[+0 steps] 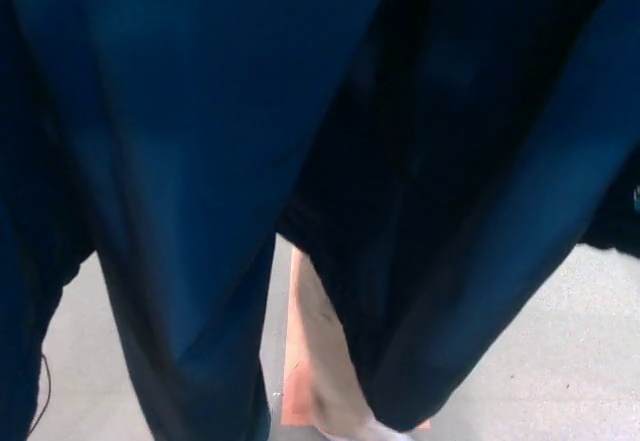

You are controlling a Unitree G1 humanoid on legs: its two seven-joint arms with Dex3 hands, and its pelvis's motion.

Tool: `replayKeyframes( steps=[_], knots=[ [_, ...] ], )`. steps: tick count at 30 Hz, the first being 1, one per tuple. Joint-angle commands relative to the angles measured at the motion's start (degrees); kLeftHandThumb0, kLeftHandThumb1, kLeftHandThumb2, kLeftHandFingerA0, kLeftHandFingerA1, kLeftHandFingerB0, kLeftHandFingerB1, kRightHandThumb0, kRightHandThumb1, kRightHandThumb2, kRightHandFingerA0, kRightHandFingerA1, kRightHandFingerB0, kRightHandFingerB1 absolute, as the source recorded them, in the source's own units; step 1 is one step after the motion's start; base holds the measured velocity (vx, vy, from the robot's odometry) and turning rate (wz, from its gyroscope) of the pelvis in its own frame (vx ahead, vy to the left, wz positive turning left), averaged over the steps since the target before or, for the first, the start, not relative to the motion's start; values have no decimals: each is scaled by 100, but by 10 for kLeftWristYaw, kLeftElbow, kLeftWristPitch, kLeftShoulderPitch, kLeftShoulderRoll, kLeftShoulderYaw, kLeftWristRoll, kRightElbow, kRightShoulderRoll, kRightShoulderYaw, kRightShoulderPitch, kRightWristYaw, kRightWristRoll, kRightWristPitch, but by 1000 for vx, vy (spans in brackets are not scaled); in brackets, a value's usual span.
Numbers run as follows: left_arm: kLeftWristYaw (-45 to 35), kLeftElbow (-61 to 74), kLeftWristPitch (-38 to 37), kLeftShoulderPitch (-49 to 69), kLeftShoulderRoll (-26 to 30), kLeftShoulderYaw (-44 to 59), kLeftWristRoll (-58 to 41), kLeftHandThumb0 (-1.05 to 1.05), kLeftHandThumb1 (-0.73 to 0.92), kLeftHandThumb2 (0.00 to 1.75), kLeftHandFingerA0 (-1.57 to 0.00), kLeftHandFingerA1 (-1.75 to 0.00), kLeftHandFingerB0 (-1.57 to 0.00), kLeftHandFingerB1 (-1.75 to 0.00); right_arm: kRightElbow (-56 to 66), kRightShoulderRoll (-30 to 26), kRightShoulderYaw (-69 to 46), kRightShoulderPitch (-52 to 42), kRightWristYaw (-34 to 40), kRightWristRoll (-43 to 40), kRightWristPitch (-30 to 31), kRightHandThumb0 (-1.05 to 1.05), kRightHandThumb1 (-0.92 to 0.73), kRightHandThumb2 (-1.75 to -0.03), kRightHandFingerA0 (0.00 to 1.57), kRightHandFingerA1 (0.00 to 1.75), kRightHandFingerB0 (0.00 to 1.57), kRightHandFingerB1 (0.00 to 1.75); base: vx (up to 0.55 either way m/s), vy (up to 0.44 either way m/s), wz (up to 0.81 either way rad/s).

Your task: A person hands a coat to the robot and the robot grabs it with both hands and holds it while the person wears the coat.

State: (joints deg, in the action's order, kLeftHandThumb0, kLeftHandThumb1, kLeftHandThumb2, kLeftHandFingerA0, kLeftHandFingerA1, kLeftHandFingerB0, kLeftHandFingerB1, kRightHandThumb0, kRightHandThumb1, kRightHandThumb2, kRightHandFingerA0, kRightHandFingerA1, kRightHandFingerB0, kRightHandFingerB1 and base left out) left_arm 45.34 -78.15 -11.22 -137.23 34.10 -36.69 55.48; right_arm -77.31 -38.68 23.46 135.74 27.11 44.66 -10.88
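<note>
most of the head view is filled by the dark blue coat [200, 141], hanging in folds close to the camera. neither robot hand is visible, so grip state cannot be told. a person's beige trouser leg [325, 361] shows between the folds. hold the coat level and steady, avoiding any tug.

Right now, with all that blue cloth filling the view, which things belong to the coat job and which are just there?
Part of the job:
- the dark blue fabric coat, hanging across nearly the whole view
- the person's beige trouser leg, showing in the gap below the coat

Just there:
- the orange rectangular floor mat
- the grey speckled floor

The robot's hands are not in view.
</note>
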Motion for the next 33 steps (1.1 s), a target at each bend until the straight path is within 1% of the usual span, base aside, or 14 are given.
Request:
replayKeyframes(
  steps=[1, 5, 8, 12, 13, 15, 16, 17, 20, 23, 24, 27, 28, 33],
  knots=[
    [-6, -1, 5, 1, 9, 3, 2, -35, 60, 62, -92, -163, -70, -64, -1, -9, 6, 2, 2, 7, 4, -23, -64, -62, 97, 164, 80, 76, 0, 0, 0],
    [-4, -2, 6, -2, 11, 1, 5, -37, 64, 65, -92, -156, -71, -58, -2, -7, 3, 6, 1, 3, 9, -21, -66, -63, 92, 171, 78, 83, 0, 0, 0],
    [-5, -2, 13, -5, 11, -3, 9, -37, 63, 59, -93, -159, -67, -63, -2, -6, 5, 9, 3, 5, 11, -29, -67, -65, 93, 163, 74, 77, 0, 0, 0],
    [-10, -2, 12, -5, 10, -3, 10, -38, 63, 59, -95, -156, -70, -53, -3, -6, 9, 9, 2, 8, 13, -25, -64, -64, 94, 163, 74, 73, 0, 0, 0],
    [-3, -2, 9, -4, 10, -1, 8, -37, 63, 58, -95, -157, -71, -54, -3, -8, 12, 8, 5, 10, 11, -24, -65, -63, 93, 165, 74, 85, 0, 0, 0],
    [10, -2, 7, -2, 11, -3, 11, -37, 62, 58, -95, -158, -73, -56, -4, -7, 12, 8, 2, 9, 12, -24, -65, -63, 92, 166, 75, 85, 0, 0, 0],
    [-6, -3, 9, -4, 12, -4, 11, -39, 64, 65, -87, -161, -66, -59, -3, -9, 11, 7, 1, 7, 9, -22, -66, -63, 91, 169, 77, 98, 0, 0, 0],
    [-7, -3, 8, -4, 11, -1, 9, -39, 63, 65, -89, -159, -68, -58, -3, -9, 10, 6, 1, 6, 8, -23, -66, -63, 92, 169, 75, 88, 0, 0, 0],
    [-7, -2, 10, -4, 11, -1, 8, -37, 63, 58, -91, -159, -69, -61, -3, -9, 9, 6, 0, 6, 8, -24, -65, -64, 94, 164, 79, 81, 0, 0, 0],
    [-11, -2, 10, -4, 10, 2, 5, -37, 62, 58, -97, -158, -71, -53, -3, -10, 10, 5, -1, 7, 9, -23, -63, -63, 94, 164, 80, 79, 0, 0, 0],
    [-11, -2, 11, -4, 9, 2, 5, -37, 61, 58, -96, -159, -70, -56, -3, -10, 10, 5, -2, 7, 9, -24, -64, -64, 93, 167, 81, 89, 0, 0, 0],
    [-1, -2, 8, -1, 11, 2, 6, -42, 59, 66, -94, -161, -72, -67, -3, -10, 10, 4, 0, 7, 9, -24, -65, -64, 94, 168, 79, 91, 0, 0, 0],
    [-3, -1, 4, 0, 11, 3, 5, -40, 58, 64, -97, -166, -72, -67, -3, -10, 9, 4, -2, 6, 7, -23, -66, -64, 94, 169, 80, 88, 0, 0, 0],
    [-7, -1, 3, 1, 11, 4, 4, -40, 60, 66, -94, -161, -73, -64, -3, -12, 12, 3, -2, 9, 6, -23, -66, -59, 96, 164, 79, 81, 0, 0, 0]
  ],
)
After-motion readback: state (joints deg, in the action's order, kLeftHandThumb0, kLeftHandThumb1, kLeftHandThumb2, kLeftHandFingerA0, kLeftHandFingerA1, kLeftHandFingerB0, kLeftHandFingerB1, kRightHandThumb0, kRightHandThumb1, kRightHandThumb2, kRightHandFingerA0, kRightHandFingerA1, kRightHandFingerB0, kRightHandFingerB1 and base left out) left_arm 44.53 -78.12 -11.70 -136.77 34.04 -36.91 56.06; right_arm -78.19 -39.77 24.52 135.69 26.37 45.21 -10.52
